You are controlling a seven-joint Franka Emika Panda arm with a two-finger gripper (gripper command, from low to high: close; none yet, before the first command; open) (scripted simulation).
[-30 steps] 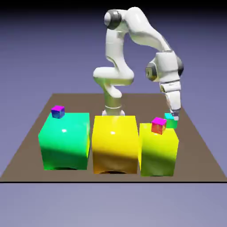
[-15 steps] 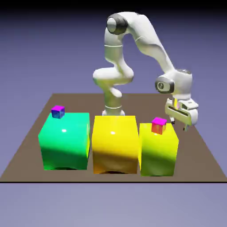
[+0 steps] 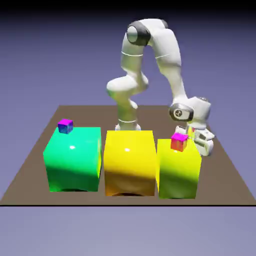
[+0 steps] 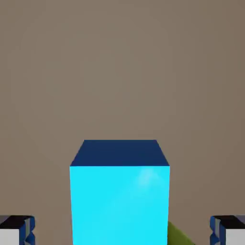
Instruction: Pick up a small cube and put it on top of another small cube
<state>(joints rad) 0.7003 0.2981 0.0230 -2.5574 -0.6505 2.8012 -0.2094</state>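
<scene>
In the exterior view's lower right, the yellow-green block (image 3: 179, 172) seems to hide the cyan cube (image 4: 119, 206), dark-blue-sided at the hand view's bottom centre; gripper (image 4: 122, 230) open.

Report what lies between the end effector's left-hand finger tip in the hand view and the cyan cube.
Only bare brown table shows there, in the hand view.

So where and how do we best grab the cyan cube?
I'd come from above and close on two opposite side walls: the cyan cube sits between the gripper's open fingertips with a gap either side, its edges looking about square to them. Its flat, parallel sides should suit the pads. The yellow-green block shows beside it, so watch clearance there.
</scene>
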